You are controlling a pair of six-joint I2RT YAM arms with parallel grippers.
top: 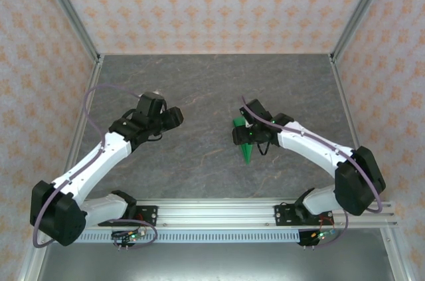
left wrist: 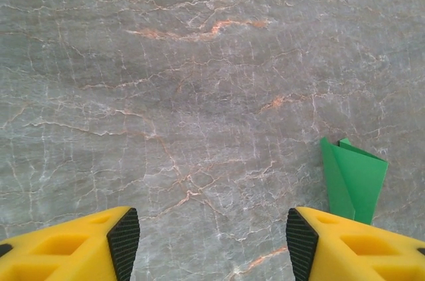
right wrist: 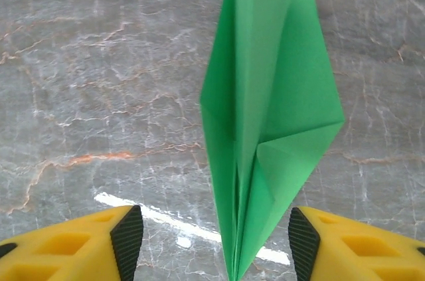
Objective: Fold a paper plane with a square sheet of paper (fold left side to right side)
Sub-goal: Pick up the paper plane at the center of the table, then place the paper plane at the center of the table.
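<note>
Lying on the grey marbled worktop (top: 199, 82), the paper plane (top: 247, 153) sits right under the right jaws, its pointed nose toward the near edge. Seen from the right wrist, the plane (right wrist: 265, 115) runs lengthwise up the gap between the two yellow fingers (right wrist: 80, 244), nose nearest the camera, touching neither. These jaws stand wide apart and hold nothing. The left jaws, well apart to the left, gape equally wide over bare stone, gripping nothing, with part of the plane (left wrist: 352, 178) just beyond one finger (left wrist: 358, 244).

Paper plane (right wrist: 265, 115): bright green, slim folded dart, centre crease showing. Lies on the marble table (right wrist: 99, 62), nose pointing back toward me.
</note>
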